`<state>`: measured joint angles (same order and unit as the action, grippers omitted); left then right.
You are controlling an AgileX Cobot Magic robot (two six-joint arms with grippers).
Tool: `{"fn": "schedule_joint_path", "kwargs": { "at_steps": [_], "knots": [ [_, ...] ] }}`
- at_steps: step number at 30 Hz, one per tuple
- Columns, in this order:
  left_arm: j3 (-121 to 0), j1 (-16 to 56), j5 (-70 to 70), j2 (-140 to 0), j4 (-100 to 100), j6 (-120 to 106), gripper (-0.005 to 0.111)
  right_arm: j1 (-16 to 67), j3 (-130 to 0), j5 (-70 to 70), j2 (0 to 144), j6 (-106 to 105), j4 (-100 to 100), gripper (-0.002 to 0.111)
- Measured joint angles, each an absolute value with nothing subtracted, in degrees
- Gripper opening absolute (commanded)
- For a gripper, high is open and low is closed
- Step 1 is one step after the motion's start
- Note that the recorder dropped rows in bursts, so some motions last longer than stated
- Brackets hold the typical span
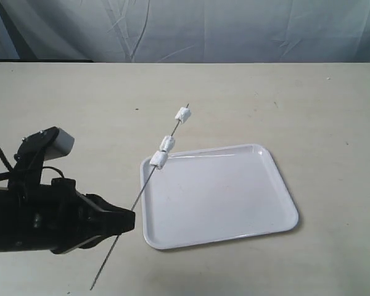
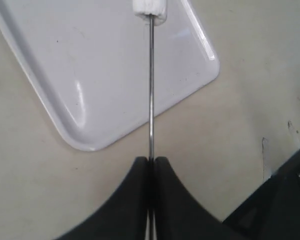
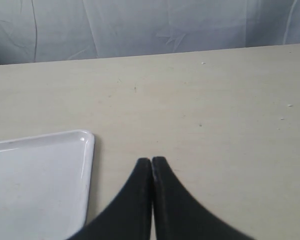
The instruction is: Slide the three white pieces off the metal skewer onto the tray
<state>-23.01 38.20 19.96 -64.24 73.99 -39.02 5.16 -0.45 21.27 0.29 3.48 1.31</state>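
Since all three white pieces point(image 1: 167, 143) are seen threaded on the metal skewer point(image 1: 145, 188), no removal is judged done; three slides are left.

- Skewer: clamped mid-shaft in the left gripper point(image 1: 131, 219), with the pieces strung well beyond its tips.
- Tray point(image 1: 222, 197): set ahead of that gripper, no piece in it.
- Right gripper point(image 3: 151, 161): pressed together, nothing held.

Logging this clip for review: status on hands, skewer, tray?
Left hand shut on metal skewer. Right hand shut, empty. Three white pieces all on the skewer. Tray bare, nothing in the way.
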Motion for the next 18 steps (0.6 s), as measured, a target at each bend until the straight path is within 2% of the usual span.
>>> {"fn": "schedule_joint_path", "kwargs": {
  "at_steps": [4, 8, 13, 15, 18],
  "knots": [
    [-20.9, 38.2, 19.5, -64.2, 84.7, -47.4, 0.0, 5.2, -0.1, 13.1, 0.3, 3.4, 2.1, -0.001],
    [-18.9, 38.2, 18.9, -64.2, 95.4, -57.8, 0.0, 5.2, 0.0, -5.0, 0.3, 4.7, -6.6, -0.001],
    [-17.2, 38.2, 17.5, -64.2, 98.8, -64.0, 0.0, 5.2, 0.0, -28.3, 0.3, 8.7, -13.6, -0.001],
    [-17.2, 38.2, 17.4, -64.2, 99.1, -64.5, 0.0, 5.2, -0.3, -30.7, 0.3, 11.4, -11.0, -0.001],
    [-17.1, 38.2, 17.6, -64.2, 99.2, -65.2, 0.0, 5.2, -3.9, -27.0, 0.2, 16.7, 6.5, -0.001]
  ]
}}
